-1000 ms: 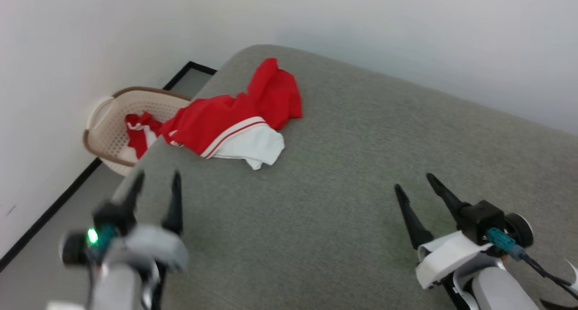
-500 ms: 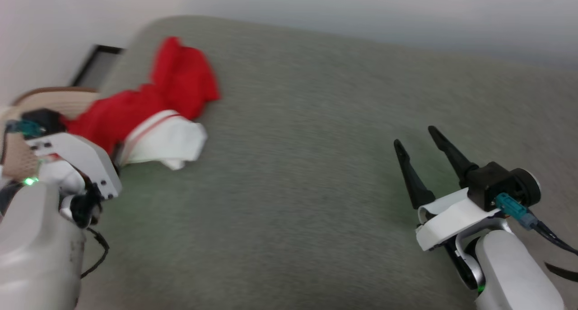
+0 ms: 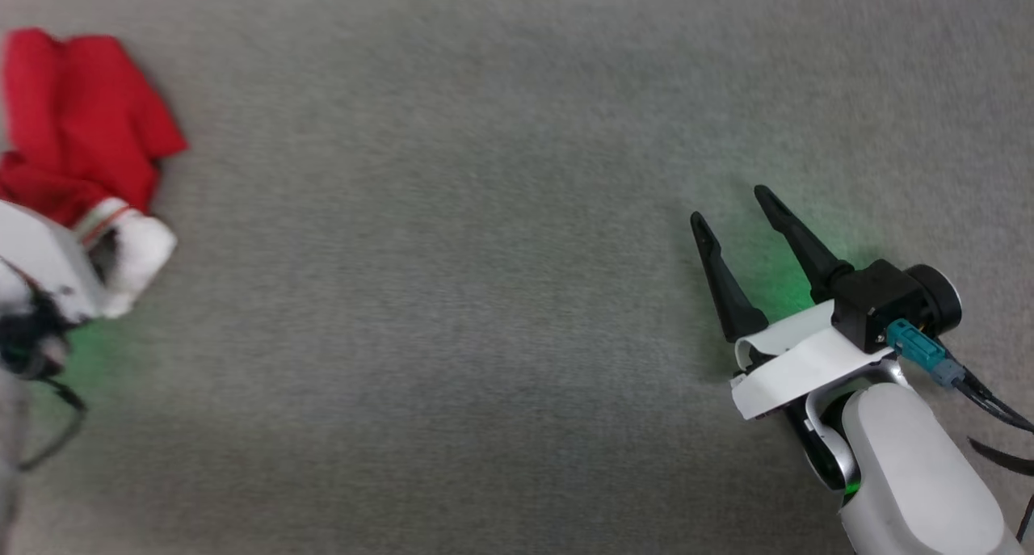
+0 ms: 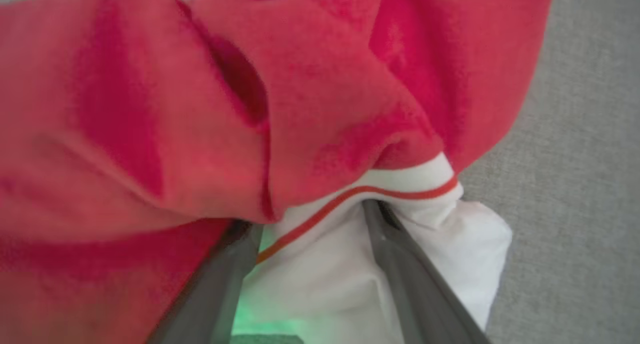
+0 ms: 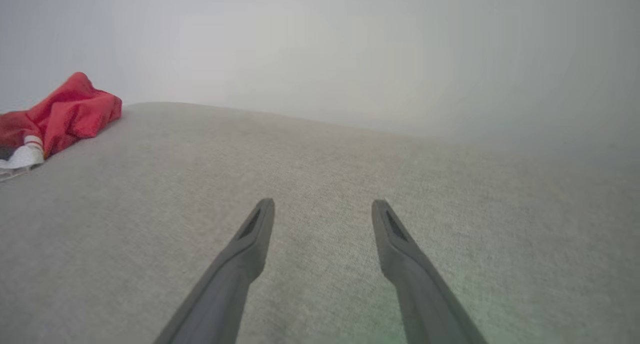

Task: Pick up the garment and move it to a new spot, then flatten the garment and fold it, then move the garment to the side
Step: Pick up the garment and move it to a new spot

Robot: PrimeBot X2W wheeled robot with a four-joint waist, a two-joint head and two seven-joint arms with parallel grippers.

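reaching out since the earlier frame, left gripper (image 4: 307, 216) is now nosing into the garment (image 4: 150, 108); the head camera is also tipping down, so the shift of the whole scene is not the garment's own. step in hand: the first pick-up. the jaws are standing wide, straddling the white sleeve (image 4: 325, 274), tips touching cloth under the red fold, pinching nothing yet. the next move is calling for a firm closing on a thick bunch before lifting. right gripper (image 3: 729, 203) is hovering spread and empty over the grey surface (image 3: 485, 337), well apart. garment is lying crumpled at the surface's far left, wall (image 5: 350, 43) behind.
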